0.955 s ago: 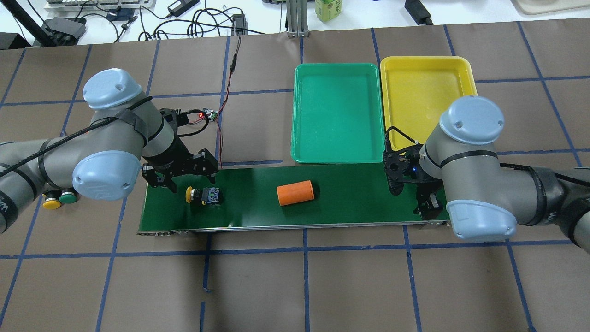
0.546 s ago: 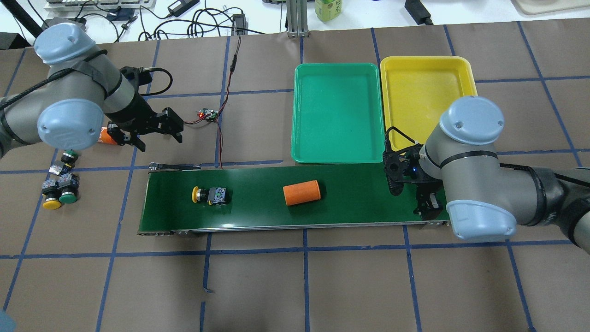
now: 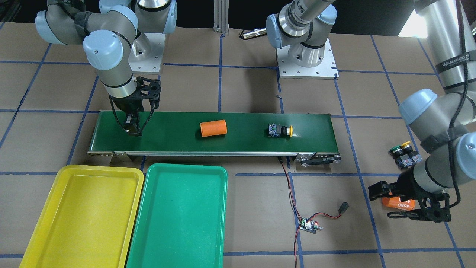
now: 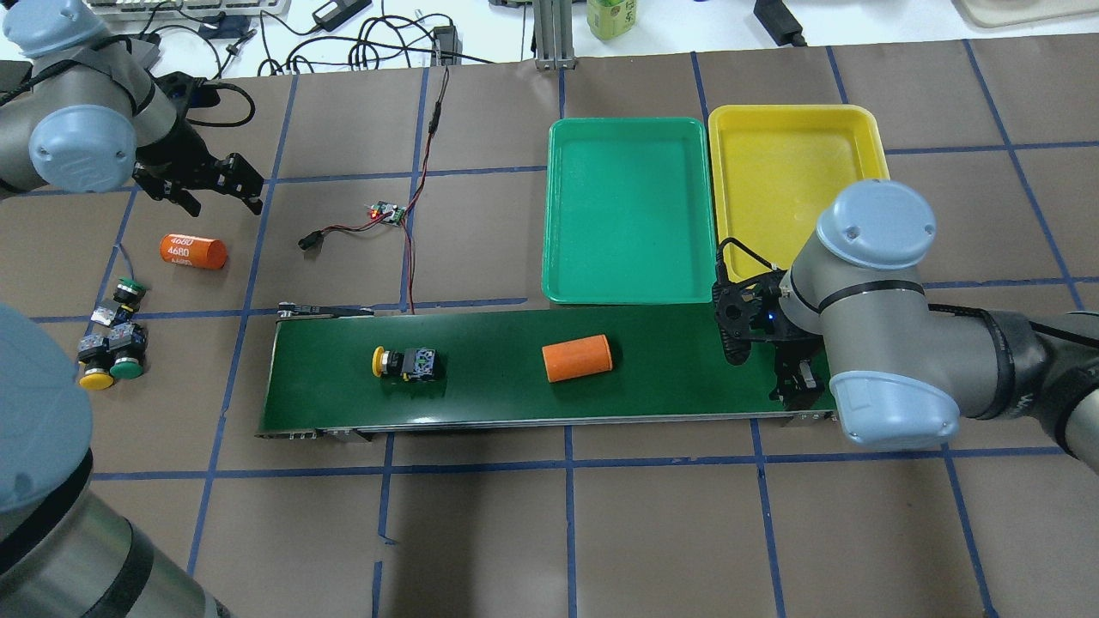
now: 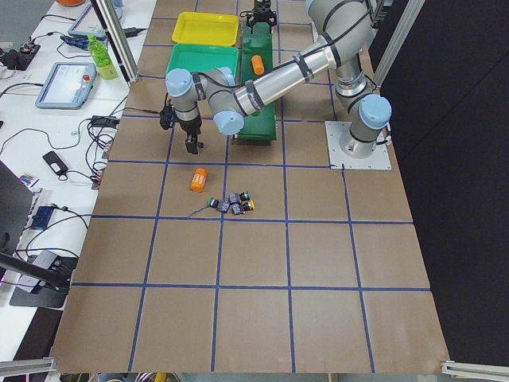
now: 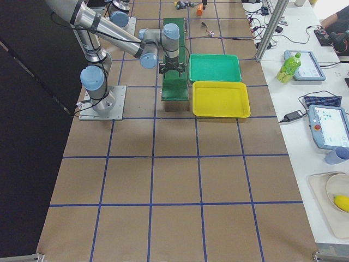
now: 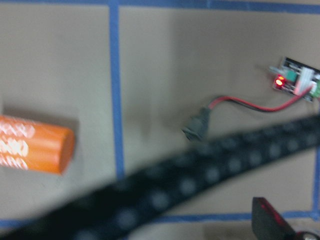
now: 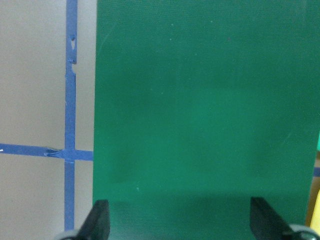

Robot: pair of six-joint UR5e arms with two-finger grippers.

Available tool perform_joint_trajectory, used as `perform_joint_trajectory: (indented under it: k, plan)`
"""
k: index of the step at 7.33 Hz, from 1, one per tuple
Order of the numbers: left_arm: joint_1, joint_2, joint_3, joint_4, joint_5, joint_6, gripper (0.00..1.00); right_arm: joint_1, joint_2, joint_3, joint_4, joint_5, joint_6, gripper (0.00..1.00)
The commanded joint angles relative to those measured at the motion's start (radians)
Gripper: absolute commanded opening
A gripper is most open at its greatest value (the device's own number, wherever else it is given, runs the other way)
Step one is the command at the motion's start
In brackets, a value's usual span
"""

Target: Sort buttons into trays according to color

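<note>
A yellow-capped button [image 4: 408, 363] lies on its side on the dark-green belt [image 4: 481, 390], also seen from the front [image 3: 279, 131]. Three more buttons sit off the belt at the left: a yellow one [image 4: 96, 378] and a green one [image 4: 126, 369] side by side, and another green one [image 4: 129, 289] a little farther back. The green tray [image 4: 631, 210] and yellow tray [image 4: 794, 167] are both bare. My left gripper [image 4: 221, 204] hangs open and holds nothing, beyond the loose orange cylinder. My right gripper [image 3: 133, 129] is open over the belt's end by the trays, nothing between its fingers [image 8: 100, 220].
An orange cylinder [image 4: 578, 358] lies mid-belt. A second orange cylinder [image 4: 193, 251] rests on the table near the left gripper, also in the wrist view [image 7: 35, 145]. A small circuit board [image 4: 388, 213] with red and black wires lies behind the belt.
My left arm has swung from the belt's left end to the far left, open throughout. The yellow button and the orange cylinder on the belt have drifted right. The right arm is still.
</note>
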Motion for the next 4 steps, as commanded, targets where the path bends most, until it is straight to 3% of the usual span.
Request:
perform_joint_trajectory:
  k: [1, 4]
  plan:
    - [0.067, -0.081, 0.053, 0.002, 0.033, 0.191, 1.0, 0.0, 0.008, -0.001, 0.0, 0.0, -0.002, 1.0]
    - [0.076, -0.098, 0.044, 0.002, 0.03, 0.238, 1.0, 0.0, 0.008, -0.001, 0.0, -0.002, -0.003, 1.0]
